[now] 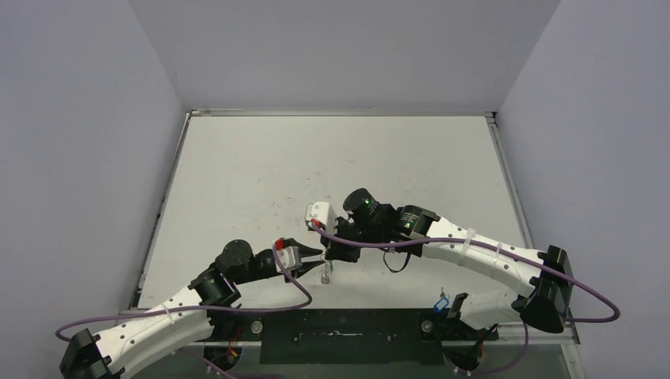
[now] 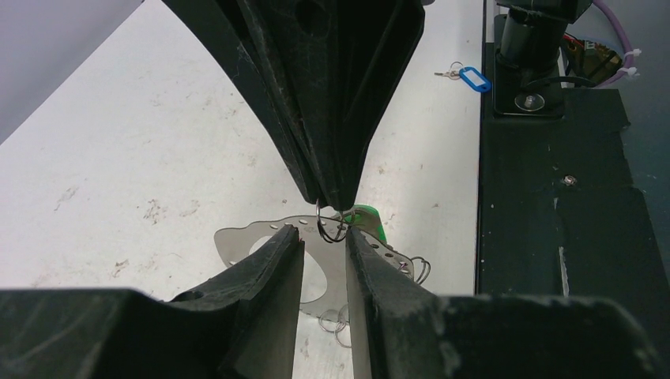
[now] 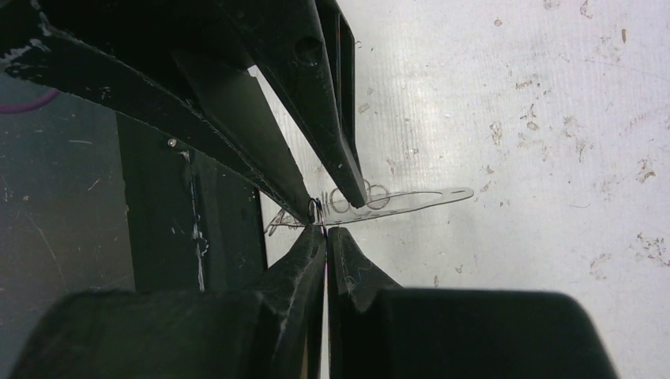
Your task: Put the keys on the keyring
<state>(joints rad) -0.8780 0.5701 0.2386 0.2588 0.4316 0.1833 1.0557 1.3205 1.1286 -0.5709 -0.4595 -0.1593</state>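
Left arm [image 1: 182,304] and right arm [image 1: 474,253] meet by the desk's [image 1: 332,158] near edge, open surface beyond. Left jaws are partly open around the keyring [image 2: 231,241]; right jaws pinch the green key [image 2: 368,218].

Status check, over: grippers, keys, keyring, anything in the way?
Left gripper partly open around keyring. Right gripper shut, pinching wire loop of green key at keyring. Blue key lies apart, untouched. Nothing obstructing.

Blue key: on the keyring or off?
Off. The blue key lies on the table by the right arm's base, well apart from the keyring.
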